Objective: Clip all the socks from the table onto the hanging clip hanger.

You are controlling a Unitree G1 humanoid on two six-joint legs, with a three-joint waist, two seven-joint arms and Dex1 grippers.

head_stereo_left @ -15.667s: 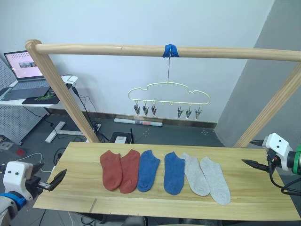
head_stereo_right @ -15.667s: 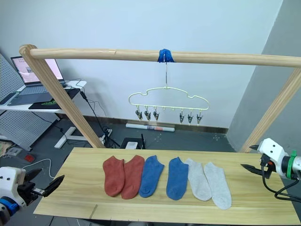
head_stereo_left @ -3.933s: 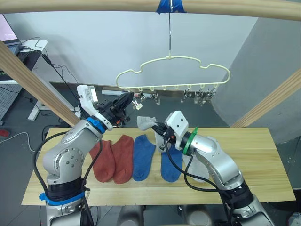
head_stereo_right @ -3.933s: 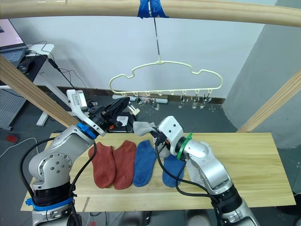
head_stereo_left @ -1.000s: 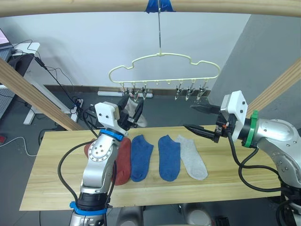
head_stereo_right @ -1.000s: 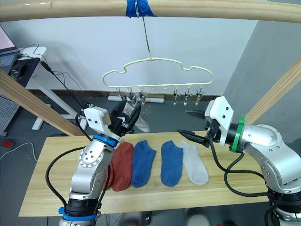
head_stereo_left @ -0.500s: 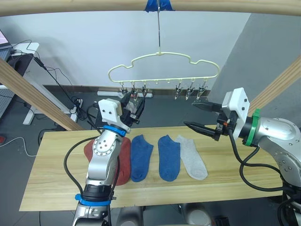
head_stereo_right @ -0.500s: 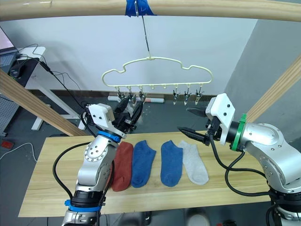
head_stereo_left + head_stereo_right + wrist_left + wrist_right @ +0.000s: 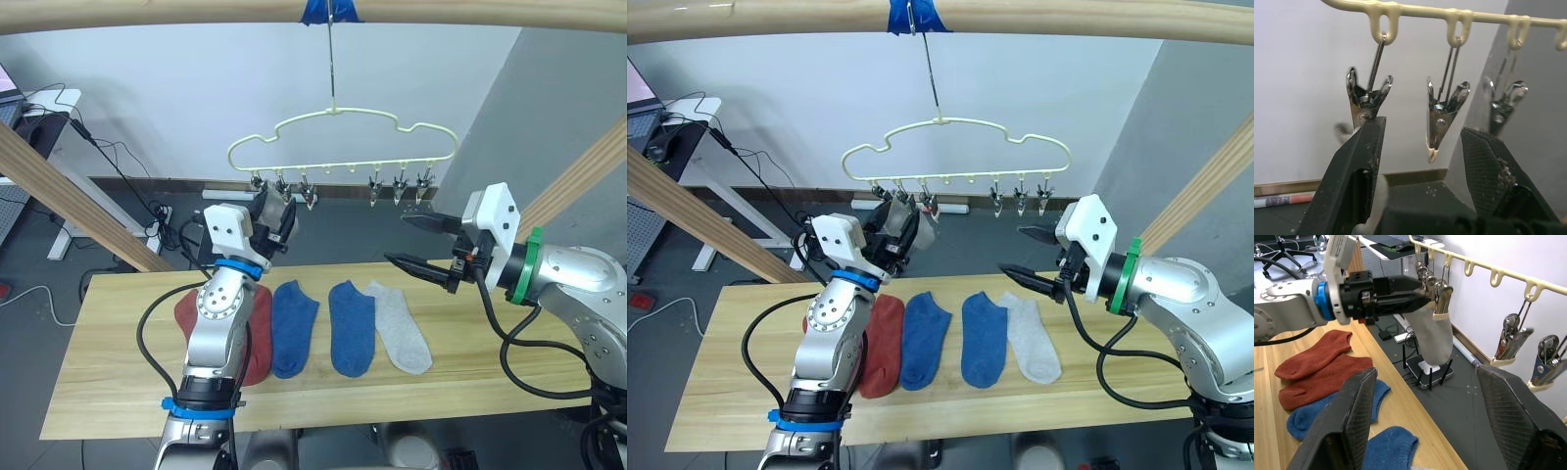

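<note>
The cream clip hanger [image 9: 333, 110] hangs from the wooden pole. My left gripper [image 9: 282, 213] is raised to its left clips, open, with one metal clip [image 9: 1442, 117] between the fingers. A light grey sock [image 9: 1434, 338] hangs from a clip beside those fingers. My right gripper [image 9: 406, 241] is open and holds nothing, hovering above the right part of the table [image 9: 118, 382]. On the table lie two rust-red socks [image 9: 260, 333], partly hidden by my left arm. To their right lie two blue socks [image 9: 294, 323] and one grey sock [image 9: 402, 328].
The round pole with blue tape [image 9: 328, 10] crosses overhead. Its slanted legs stand at the left [image 9: 59, 186] and right [image 9: 578, 181] behind the table. A desk with cables [image 9: 39, 103] stands at the far left. Three more clips [image 9: 399, 184] hang on the hanger's right side.
My left gripper has risen a little, up to the left clips. The grey sock that drooped from it a second ago now hangs at a clip. The right arm has barely moved.
</note>
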